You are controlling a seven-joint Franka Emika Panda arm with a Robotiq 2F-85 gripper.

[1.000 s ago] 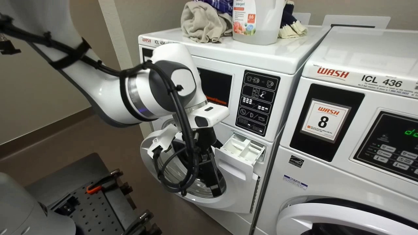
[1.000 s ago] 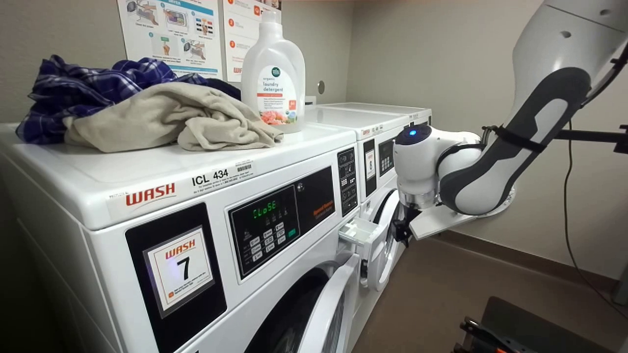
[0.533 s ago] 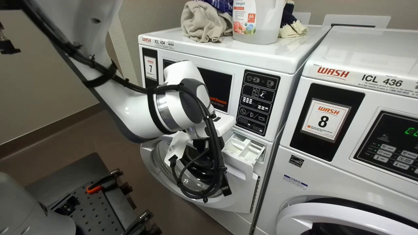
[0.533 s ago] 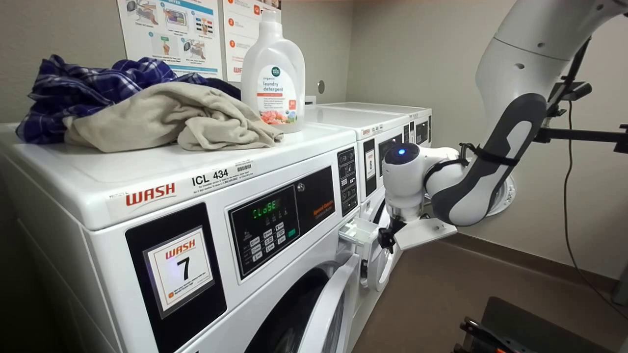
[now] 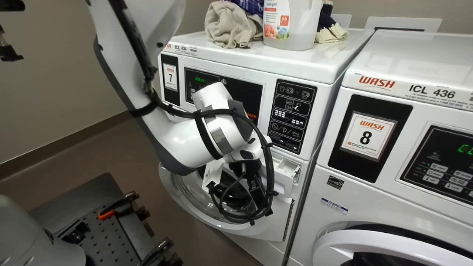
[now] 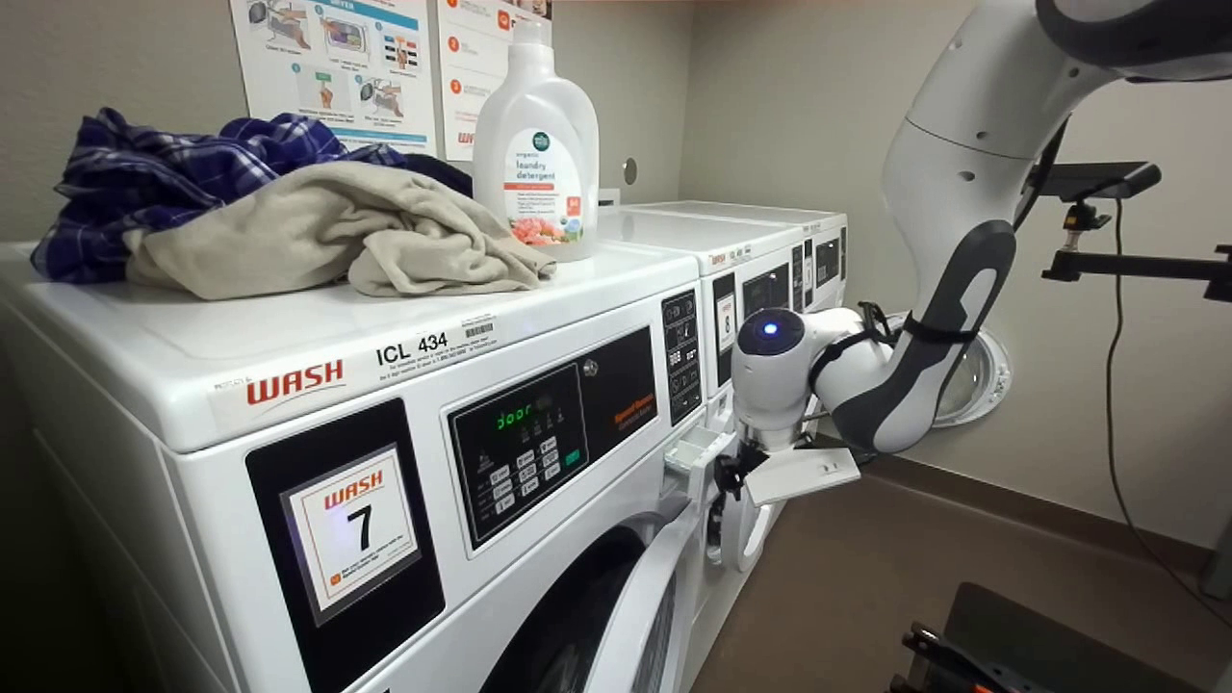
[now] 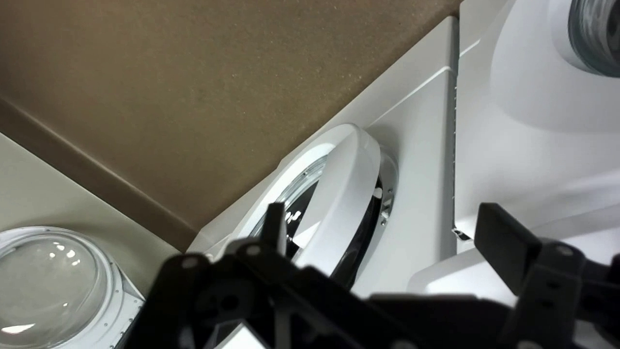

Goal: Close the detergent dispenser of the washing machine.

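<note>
The step in hand, I judge, is the closing push on the white front-loading washing machine (image 6: 438,472) labelled ICL 434. Beside it stands the ICL 436 washer (image 5: 377,199). The Panda arm (image 5: 177,147) reaches down before the former, its black cable (image 5: 271,170) looped low where it might snag. The round porthole door (image 6: 630,611) stands ajar and could crowd the arm. On the surface (image 6: 125,337), the machine's top, sit a beige cloth (image 6: 318,231), a plaid garment (image 6: 192,183) and an upright laundry detergent bottle (image 6: 536,173), well apart from the work. The detergent dispenser (image 5: 284,181), partly hidden, juts partway out of the machine's upper front. Just beside it is the pincer (image 7: 385,225), its jaws wide apart and gripping nothing that I can see; whether the two touch I cannot tell. The next move should press the flat front straight in until flush.
</note>
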